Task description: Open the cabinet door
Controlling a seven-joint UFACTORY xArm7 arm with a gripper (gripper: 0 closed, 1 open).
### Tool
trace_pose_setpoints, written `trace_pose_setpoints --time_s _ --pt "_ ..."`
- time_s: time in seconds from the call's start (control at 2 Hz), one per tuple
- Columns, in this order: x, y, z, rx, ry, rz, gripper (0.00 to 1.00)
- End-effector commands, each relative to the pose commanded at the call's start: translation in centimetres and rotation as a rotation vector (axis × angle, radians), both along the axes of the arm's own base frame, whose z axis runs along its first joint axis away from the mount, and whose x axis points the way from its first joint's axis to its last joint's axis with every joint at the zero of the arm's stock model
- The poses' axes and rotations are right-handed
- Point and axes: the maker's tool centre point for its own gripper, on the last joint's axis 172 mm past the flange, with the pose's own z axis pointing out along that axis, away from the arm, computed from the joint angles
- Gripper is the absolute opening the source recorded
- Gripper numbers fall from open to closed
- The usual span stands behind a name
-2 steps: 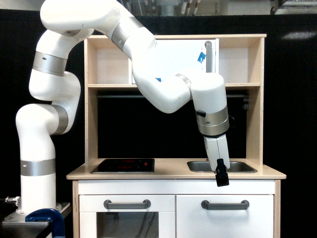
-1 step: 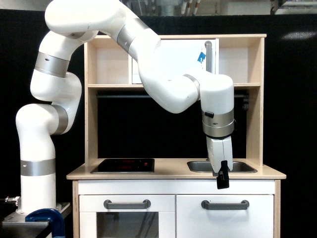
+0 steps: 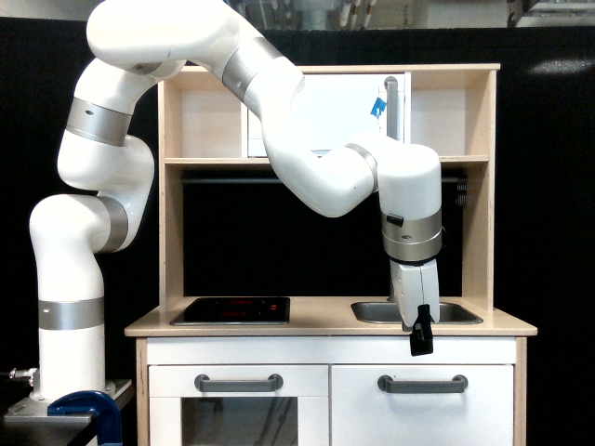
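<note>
Tool [image 3: 421, 342] hangs pointing down in front of the toy kitchen's worktop edge, just above the cabinet door [image 3: 423, 409] and clear of it. Seen edge-on; cannot tell whether its jaws are apart or together. Cabinet door sits at lower exterior view's right, flush with the front, its grey bar handle [image 3: 423, 383] horizontal below the tool. Oven door [image 3: 238, 409] with glass window sits beside it on the exterior view's left. Sink [image 3: 446, 312] lies behind the tool.

One exterior camera squarely faces the toy kitchen [image 3: 330, 325]
</note>
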Motion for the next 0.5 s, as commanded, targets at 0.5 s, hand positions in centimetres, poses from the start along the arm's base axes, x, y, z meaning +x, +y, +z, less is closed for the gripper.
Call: trace_pose_setpoints --time_s 0.5 --pt "-0.20 0.20 -0.30 -0.008 -0.018 0.051 1.00"
